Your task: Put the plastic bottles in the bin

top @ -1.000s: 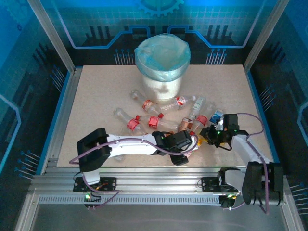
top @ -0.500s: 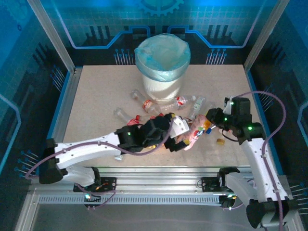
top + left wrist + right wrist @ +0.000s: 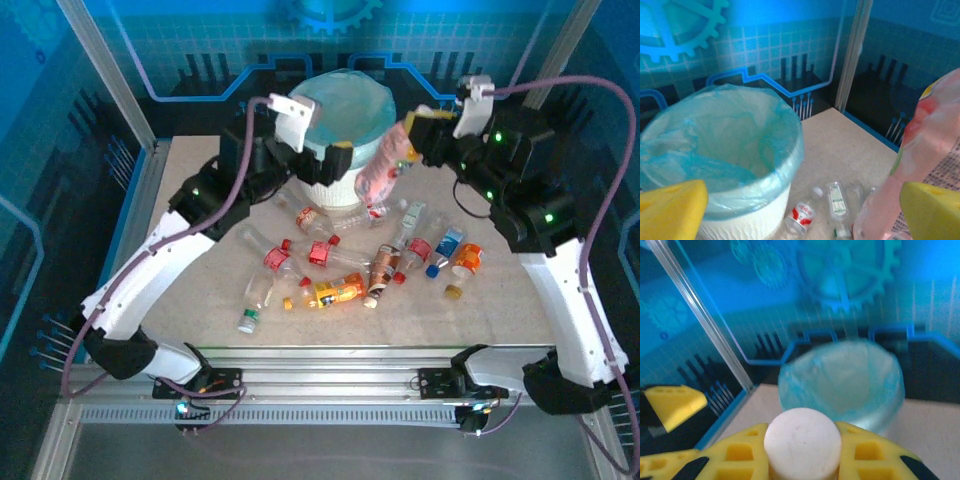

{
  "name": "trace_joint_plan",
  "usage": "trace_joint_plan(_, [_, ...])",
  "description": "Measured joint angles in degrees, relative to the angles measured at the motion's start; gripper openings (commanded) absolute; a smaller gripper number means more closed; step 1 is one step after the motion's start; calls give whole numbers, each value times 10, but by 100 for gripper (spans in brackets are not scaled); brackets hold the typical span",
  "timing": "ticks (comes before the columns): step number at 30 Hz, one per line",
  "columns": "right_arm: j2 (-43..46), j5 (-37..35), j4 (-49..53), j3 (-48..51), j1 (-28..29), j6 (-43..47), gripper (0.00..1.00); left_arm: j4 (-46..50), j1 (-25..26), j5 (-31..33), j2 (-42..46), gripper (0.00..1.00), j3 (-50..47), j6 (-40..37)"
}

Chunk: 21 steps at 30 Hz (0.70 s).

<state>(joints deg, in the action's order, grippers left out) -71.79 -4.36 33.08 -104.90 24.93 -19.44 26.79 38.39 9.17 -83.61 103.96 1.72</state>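
Lying scattered on the worktop (image 3: 200,200) before the bin (image 3: 335,110), about a dozen bottles (image 3: 335,292) are left to be binned; none can be made out inside. A pink bottle (image 3: 378,172) is clamped by the right end effector (image 3: 412,128) just beside the bin. The left end effector (image 3: 800,207) is spread wide, empty.

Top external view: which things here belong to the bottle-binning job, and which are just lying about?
Part of the job: bin; pink-labelled bottle held by the right end effector; left end effector, open, beside the bin; loose bottles on the table.
Just there: the table itself; aluminium frame; blue backdrop.
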Motion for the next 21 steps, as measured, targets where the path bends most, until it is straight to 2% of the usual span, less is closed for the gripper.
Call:
trace_joint_plan(10, [-171,-46,-106,-204,39,105,7,37,-140,-76,-101,95,140,73])
trace_joint_plan(16, [-276,-53,-116,-299,42,152,3,60,-162,-101,-162,93,194,89])
trace_joint_plan(19, [-363,-37,-117,-385,44,190,3,62,-174,-105,-172,92,191,95])
trace_joint_plan(20, [-368,-37,-116,-390,44,192,3,61,-179,-106,-172,92,186,99])
trace_joint_plan(21, [-416,-31,-109,-437,44,208,3,59,-184,-106,-172,92,180,102])
